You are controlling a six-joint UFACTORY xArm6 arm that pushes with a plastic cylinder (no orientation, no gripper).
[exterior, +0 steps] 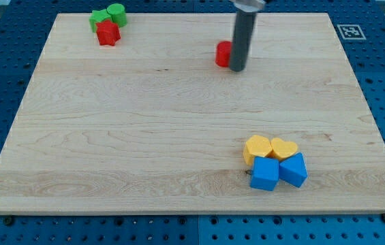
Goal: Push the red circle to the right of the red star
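Observation:
The red circle (223,54) sits near the top middle of the wooden board, partly hidden by my rod. My tip (237,69) rests on the board right against the circle's right side. The red star (108,33) lies far to the view's left near the top left corner, touching a green star (99,18) and a green circle (117,13) just above it.
A cluster at the lower right holds a yellow hexagon-like block (257,147), a yellow heart (284,148), a blue cube (265,174) and a second blue block (294,169). The wooden board (144,136) lies on a blue pegboard table.

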